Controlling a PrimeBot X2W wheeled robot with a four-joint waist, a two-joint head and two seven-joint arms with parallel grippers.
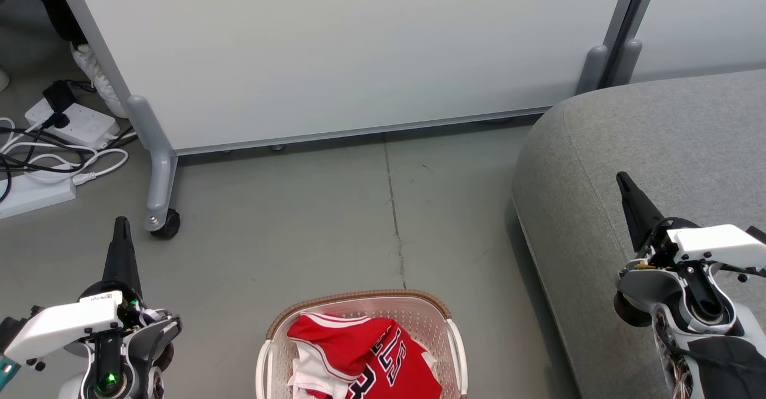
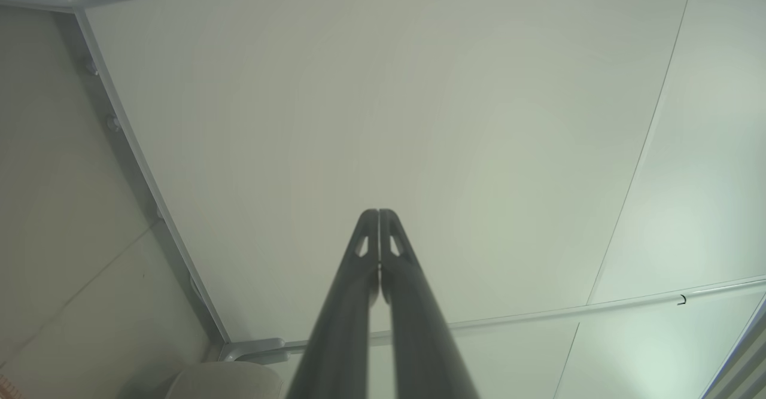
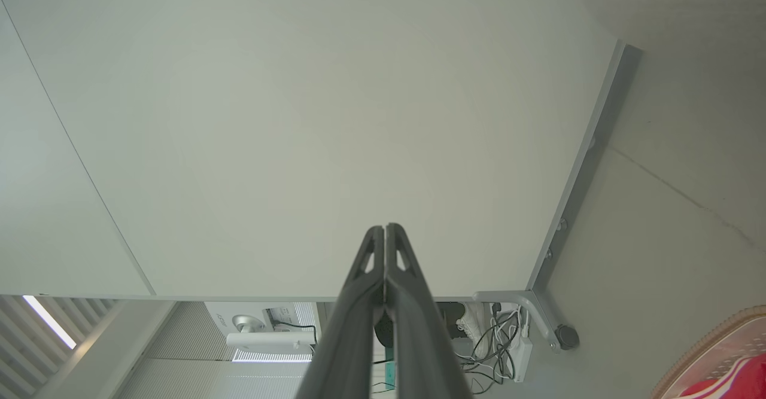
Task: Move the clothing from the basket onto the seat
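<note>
My left gripper [image 1: 122,225]: two long dark-grey fingers [image 2: 350,303], tapered, slotted cut-out near each tip. White wrist housing [image 1: 60,324], small printed label [image 1: 100,297], green indicator [image 1: 111,378] lit. My right gripper [image 1: 623,182]: same build, brass-coloured fitting [image 1: 644,265], bundled cabling [image 1: 673,363] beneath.

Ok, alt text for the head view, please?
Red clothing lies in the basket on the floor at bottom centre, the grey seat to its right. Both shut, the left pincer and right pincer point up at the lower corners.
</note>
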